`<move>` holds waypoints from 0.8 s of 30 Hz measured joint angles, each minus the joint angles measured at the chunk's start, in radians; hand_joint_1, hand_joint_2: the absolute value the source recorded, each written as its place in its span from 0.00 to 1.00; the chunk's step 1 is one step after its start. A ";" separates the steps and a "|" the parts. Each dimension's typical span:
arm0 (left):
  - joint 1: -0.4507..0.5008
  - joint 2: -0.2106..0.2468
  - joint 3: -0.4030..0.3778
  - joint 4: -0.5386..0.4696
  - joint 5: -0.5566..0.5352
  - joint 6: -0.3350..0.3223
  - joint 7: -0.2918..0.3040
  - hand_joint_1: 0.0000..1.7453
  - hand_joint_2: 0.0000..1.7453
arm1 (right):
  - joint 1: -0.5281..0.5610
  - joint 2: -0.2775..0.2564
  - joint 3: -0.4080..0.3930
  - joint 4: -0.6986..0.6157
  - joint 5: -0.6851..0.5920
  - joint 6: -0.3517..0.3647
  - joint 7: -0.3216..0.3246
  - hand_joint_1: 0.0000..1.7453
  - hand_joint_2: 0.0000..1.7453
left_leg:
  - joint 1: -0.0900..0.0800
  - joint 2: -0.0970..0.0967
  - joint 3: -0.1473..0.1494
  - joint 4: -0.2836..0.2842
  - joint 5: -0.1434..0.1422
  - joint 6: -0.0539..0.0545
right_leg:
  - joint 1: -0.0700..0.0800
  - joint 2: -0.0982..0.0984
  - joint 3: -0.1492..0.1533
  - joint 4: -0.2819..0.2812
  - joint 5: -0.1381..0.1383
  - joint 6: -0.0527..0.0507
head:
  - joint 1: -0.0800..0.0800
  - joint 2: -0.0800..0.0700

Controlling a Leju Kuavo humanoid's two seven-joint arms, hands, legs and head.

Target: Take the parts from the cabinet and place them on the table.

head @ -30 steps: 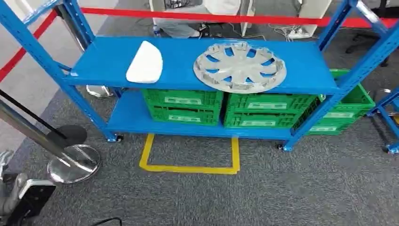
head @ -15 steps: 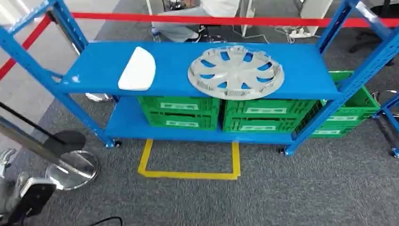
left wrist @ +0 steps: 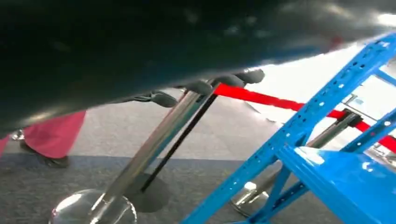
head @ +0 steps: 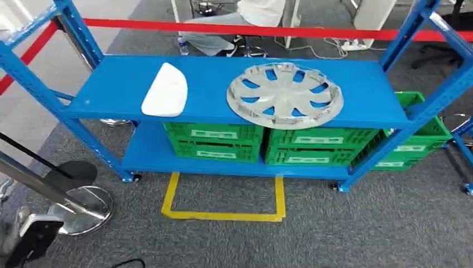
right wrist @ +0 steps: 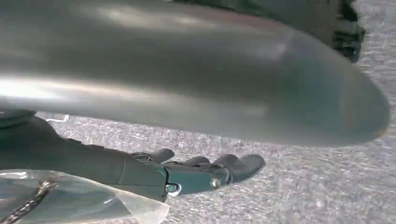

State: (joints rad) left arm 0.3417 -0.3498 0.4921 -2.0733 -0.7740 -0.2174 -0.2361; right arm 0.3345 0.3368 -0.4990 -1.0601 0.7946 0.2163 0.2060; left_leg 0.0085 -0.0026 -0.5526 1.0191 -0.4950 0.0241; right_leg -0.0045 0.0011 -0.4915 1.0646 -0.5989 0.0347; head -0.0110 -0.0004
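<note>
Facing blue cabinet (head: 234, 89) | we see hubcap (head: 284, 95), white part (head: 165, 90) on top shelf | right hand (right wrist: 187, 175) fingers extended, holding nothing | left hand (left wrist: 210, 86) grip unclear

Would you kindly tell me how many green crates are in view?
6: two stacks of two side by side on the rack's lower shelf, one stack of two on the floor past the right post. Others may be hidden behind.

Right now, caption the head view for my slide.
White curved panel and silver hubcap on blue steel rack above green crates.

Dark grey right hand (right wrist: 187, 175) with rounded fingertips and a small silver screw; beside it, a smooth, glossy silver arm shell (right wrist: 187, 70).
</note>
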 joint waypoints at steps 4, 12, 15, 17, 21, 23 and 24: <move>0.000 0.000 0.000 0.000 0.000 0.000 0.000 0.00 0.00 | 0.001 0.000 0.004 -0.002 0.000 0.000 0.000 0.00 0.00 | -0.001 -0.001 0.010 0.000 -0.019 0.008 | 0.000 0.000 -0.174 0.256 -0.096 0.008 | 0.003 0.000; 0.001 -0.001 0.001 0.000 0.002 0.000 0.000 0.00 0.00 | 0.010 0.000 0.005 -0.005 -0.006 0.000 0.008 0.00 0.00 | -0.005 -0.002 0.070 0.006 -0.070 -0.027 | 0.007 -0.004 -0.120 -0.014 0.097 -0.032 | 0.001 0.000; 0.002 0.000 0.002 0.000 0.004 0.000 -0.001 0.00 0.00 | 0.013 0.000 0.006 -0.008 -0.010 0.000 0.008 0.00 0.00 | -0.003 -0.001 0.073 0.039 -0.077 -0.039 | -0.002 -0.001 -0.084 -0.029 0.088 -0.047 | 0.001 0.000; -0.001 0.000 0.002 0.000 0.006 0.000 -0.001 0.00 0.00 | 0.010 0.000 0.009 -0.010 -0.010 0.001 0.008 0.00 0.00 | 0.000 0.000 0.002 0.160 -0.136 -0.050 | -0.002 -0.001 -0.066 -0.035 0.079 -0.055 | -0.005 0.000; 0.002 0.000 0.003 0.000 0.006 0.000 -0.001 0.00 0.00 | 0.014 0.000 0.010 -0.010 -0.011 0.001 0.008 0.00 0.00 | 0.001 0.000 -0.096 0.254 -0.128 -0.051 | 0.000 0.001 -0.033 -0.035 0.050 -0.055 | -0.006 0.000; 0.002 0.000 0.003 0.000 0.006 0.000 -0.001 0.00 0.00 | 0.014 0.000 0.011 -0.010 -0.011 0.001 0.008 0.00 0.00 | 0.000 0.000 -0.054 0.106 -0.004 -0.042 | 0.001 0.001 -0.006 -0.035 0.032 -0.050 | -0.006 0.000; 0.002 0.000 0.003 0.000 0.007 0.000 -0.001 0.00 0.00 | 0.015 0.000 0.011 -0.010 -0.011 0.001 0.008 0.00 0.00 | -0.004 0.001 -0.036 0.058 0.028 -0.033 | -0.001 0.001 -0.009 -0.039 0.024 -0.045 | -0.005 0.000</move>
State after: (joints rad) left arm 0.3432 -0.3494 0.4948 -2.0729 -0.7671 -0.2174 -0.2373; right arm 0.3493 0.3368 -0.4875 -1.0704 0.7839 0.2171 0.2140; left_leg 0.0044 -0.0019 -0.5888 1.0766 -0.4675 -0.0088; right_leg -0.0058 0.0017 -0.5009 1.0257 -0.5748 -0.0107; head -0.0156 0.0000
